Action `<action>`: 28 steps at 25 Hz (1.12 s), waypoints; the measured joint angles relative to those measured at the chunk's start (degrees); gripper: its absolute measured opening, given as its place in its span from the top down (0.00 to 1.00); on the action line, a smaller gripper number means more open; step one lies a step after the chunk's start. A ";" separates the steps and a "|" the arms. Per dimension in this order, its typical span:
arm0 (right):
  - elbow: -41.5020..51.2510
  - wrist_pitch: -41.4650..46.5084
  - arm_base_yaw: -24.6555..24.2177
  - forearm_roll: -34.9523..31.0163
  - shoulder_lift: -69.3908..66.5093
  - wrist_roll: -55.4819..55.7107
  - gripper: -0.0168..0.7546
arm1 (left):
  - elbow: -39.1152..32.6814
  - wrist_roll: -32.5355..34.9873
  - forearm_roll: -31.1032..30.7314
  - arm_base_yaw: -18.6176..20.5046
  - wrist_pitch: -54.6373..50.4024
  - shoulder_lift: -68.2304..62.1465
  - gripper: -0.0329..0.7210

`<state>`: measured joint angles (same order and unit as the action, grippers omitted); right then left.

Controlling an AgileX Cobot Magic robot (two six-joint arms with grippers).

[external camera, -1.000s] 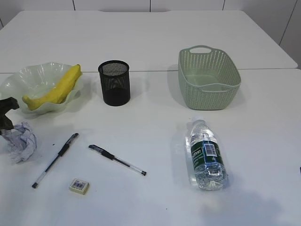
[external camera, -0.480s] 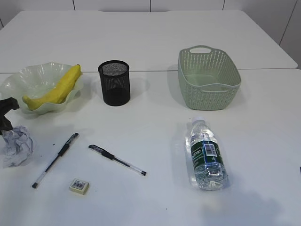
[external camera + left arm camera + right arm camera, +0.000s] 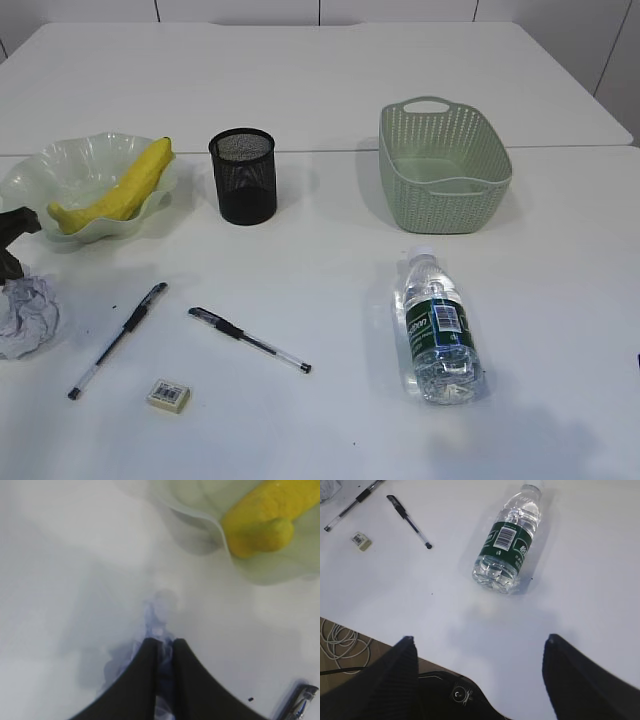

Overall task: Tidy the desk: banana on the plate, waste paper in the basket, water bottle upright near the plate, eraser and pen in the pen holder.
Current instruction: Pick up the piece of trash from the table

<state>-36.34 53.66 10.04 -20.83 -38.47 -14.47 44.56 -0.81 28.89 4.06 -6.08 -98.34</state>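
While left gripper (image 3: pixel 161 652) pinches crumpled white paper ball (image 3: pixel 26 315), yellow banana (image 3: pixel 115 192) in wavy translucent plate (image 3: pixel 30 165), woven green basket (image 3: pixel 443 165) empty, right gripper (image 3: pixel 477 647) spread wide.

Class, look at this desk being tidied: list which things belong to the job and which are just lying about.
Job: banana, plate, paper ball, basket, bottle, two pens, eraser, pen holder.
Lying about: cable coil below the desk edge.

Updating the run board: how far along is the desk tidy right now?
Done: yellow banana lies on the pale green wavy plate. In hand: left gripper is pinched on the crumpled waste paper, which is at the table's left edge, far from the green woven basket. Left: clear water bottle lies flat; two pens and eraser are outside the black mesh holder. Right gripper open, idle.
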 joint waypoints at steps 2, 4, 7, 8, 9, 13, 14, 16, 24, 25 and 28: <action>0.00 0.00 0.00 0.00 0.00 0.00 0.24 | 0.00 0.00 0.00 0.00 0.00 0.00 0.92; 0.00 0.00 0.00 0.00 0.00 0.00 0.24 | 0.00 0.00 0.00 0.00 0.00 0.00 0.94; 0.00 0.00 0.00 0.00 0.00 0.00 0.24 | 0.00 0.00 0.00 0.00 -0.49 0.00 0.95; 0.00 0.00 0.00 0.00 0.00 0.00 0.24 | 0.00 0.00 0.00 0.00 -0.90 0.00 0.95; 0.00 0.00 0.00 0.00 0.00 0.00 0.24 | 0.00 0.00 0.00 0.00 -1.45 0.00 0.95; 0.00 0.00 0.00 0.00 0.00 0.00 0.24 | 0.00 0.00 0.00 0.00 -3.65 0.40 0.95; 0.00 0.00 0.00 0.00 0.00 0.00 0.24 | 0.00 0.00 0.00 0.00 -4.03 0.98 0.95; 0.00 0.00 0.00 0.00 0.00 0.00 0.24 | 0.00 0.00 0.00 0.00 -4.32 2.48 0.95; 0.00 0.00 0.00 0.00 0.00 0.00 0.24 | 0.00 0.00 0.00 0.00 -7.25 8.21 0.95; 0.00 0.00 0.00 0.00 0.00 0.00 0.24 | 0.00 0.00 0.00 0.00 -7.92 8.85 0.95; 0.00 0.00 0.00 0.00 0.00 0.00 0.24 | 0.00 0.00 0.00 0.00 -9.63 11.02 0.95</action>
<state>-36.34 53.66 10.04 -20.83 -38.47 -14.47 44.56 -0.81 28.89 4.06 -15.71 -87.32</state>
